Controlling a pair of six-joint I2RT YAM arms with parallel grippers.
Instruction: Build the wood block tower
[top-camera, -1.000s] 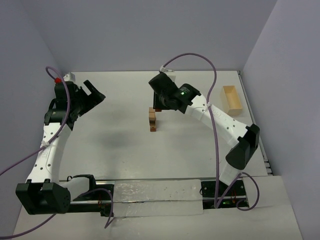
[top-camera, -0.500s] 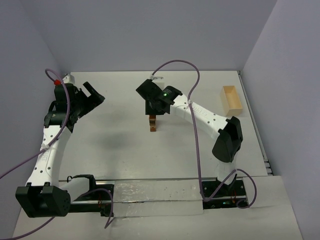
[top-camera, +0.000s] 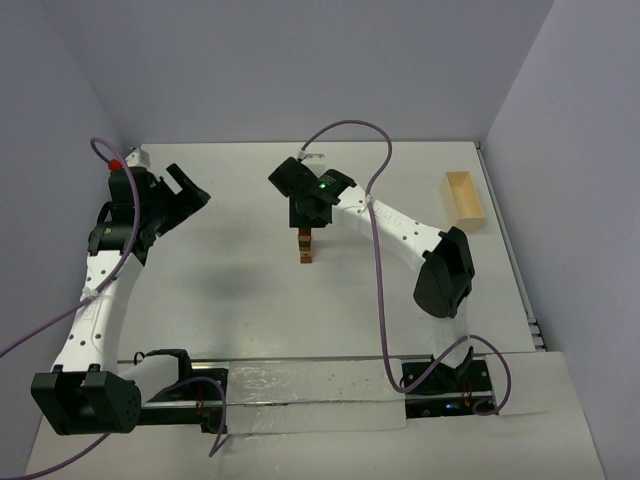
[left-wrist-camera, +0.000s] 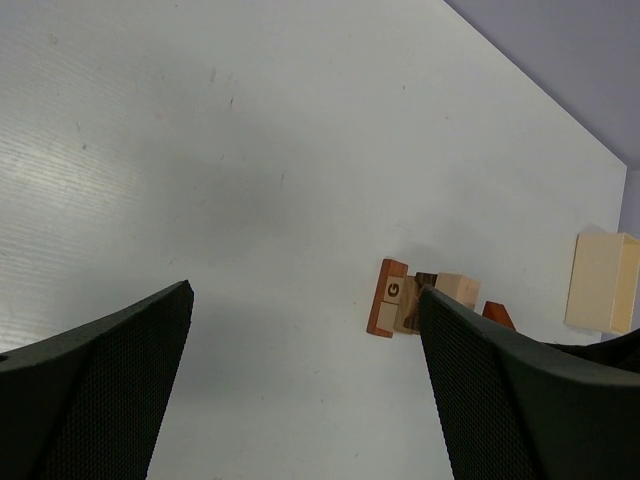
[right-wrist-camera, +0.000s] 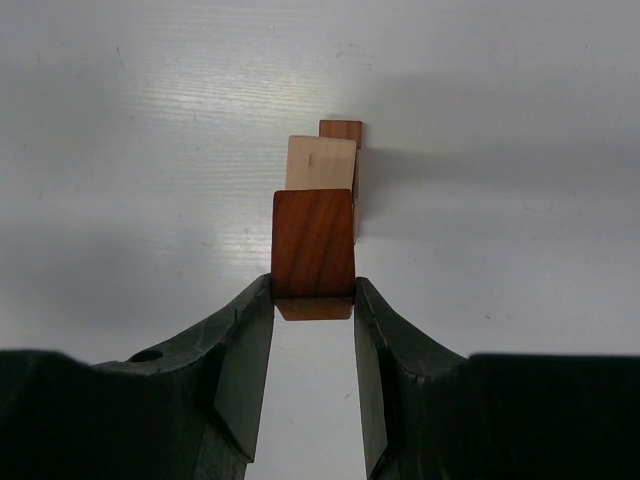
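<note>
**Right jaws grip block over tower**

I see the right jaws set narrow, clamped on a reddish-brown block (right-wrist-camera: 313, 245) directly above the wood block tower (top-camera: 307, 250). The tower stands mid-counter (top-camera: 230, 300). I can't tell if the block touches the stack. The left jaws gape wide, holding nothing, well off to the left. A pale wooden box (top-camera: 463, 198) sits at the counter's far right.

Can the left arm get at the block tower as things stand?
Probably only from the side. The table between the open left gripper and the tower is bare, but the right gripper sits over the tower's top, shut on a reddish block.
</note>
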